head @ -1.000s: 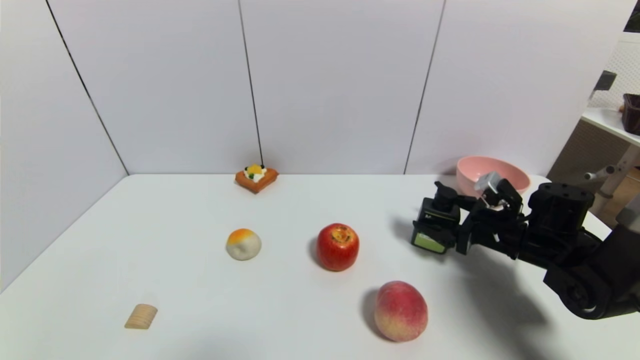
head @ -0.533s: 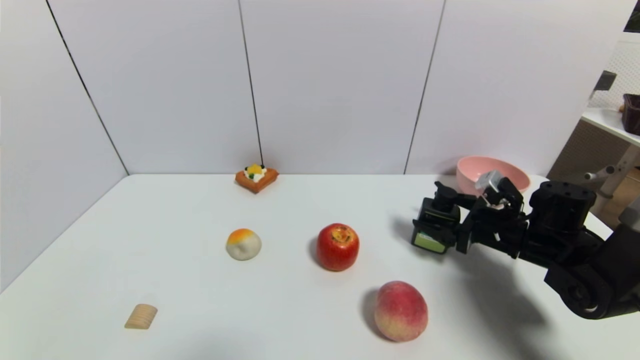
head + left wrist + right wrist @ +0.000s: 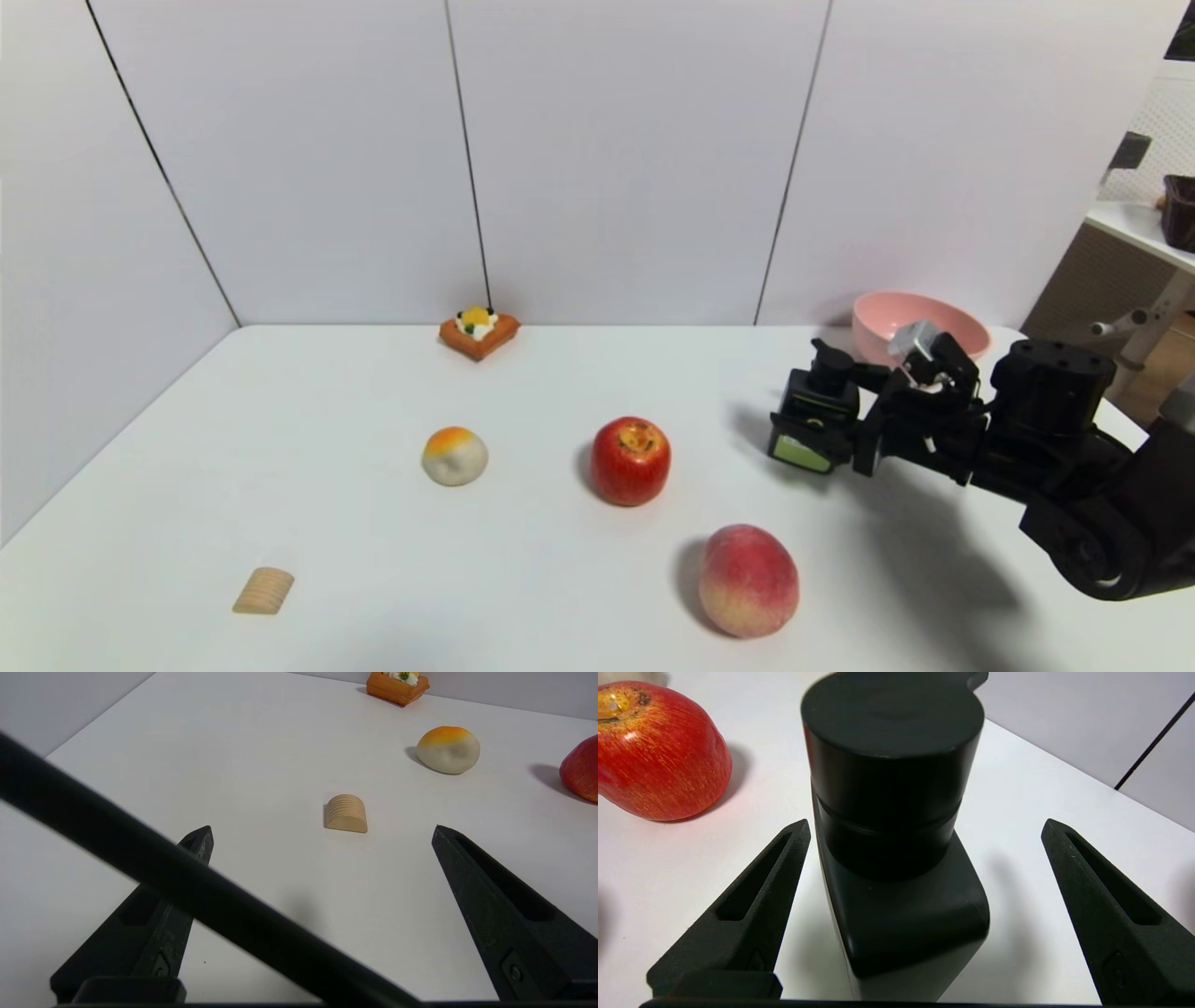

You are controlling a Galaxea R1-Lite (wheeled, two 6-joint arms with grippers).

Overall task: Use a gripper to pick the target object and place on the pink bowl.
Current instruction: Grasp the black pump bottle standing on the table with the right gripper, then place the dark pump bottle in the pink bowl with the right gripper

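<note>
- Leftward of the red apple (image 3: 630, 461), and nearer the robot than it, lies the wooden block (image 3: 263, 591); the left gripper (image 3: 322, 830) idles over the near table on that side of the apple, its jaws apart with nothing between them; it can best be left out of the work.
- Just left of the apple sits the orange-and-white bun (image 3: 455, 456), and farther back on that side the waffle pastry (image 3: 478, 333); neither seems to bear on the grasp.
- Right of the apple and nearer the robot rests the peach (image 3: 748, 581); a lift straight up before any sideways travel should spare both fruits a knock.
- Right of the apple stands the pump bottle (image 3: 810, 422), upright on the table; the right gripper (image 3: 926, 823) is around it, jaws wide open, one on each side, no grip taken; the step in hand looks like closing on it; best to keep the bottle centred, shut evenly and bear on the body rather than the pump head, lest it twist or tip.
- Farthest right of the apple, and behind it, waits the pink bowl (image 3: 876, 327); the bottle wants raising well over its rim, then a gentle lowering before release.
</note>
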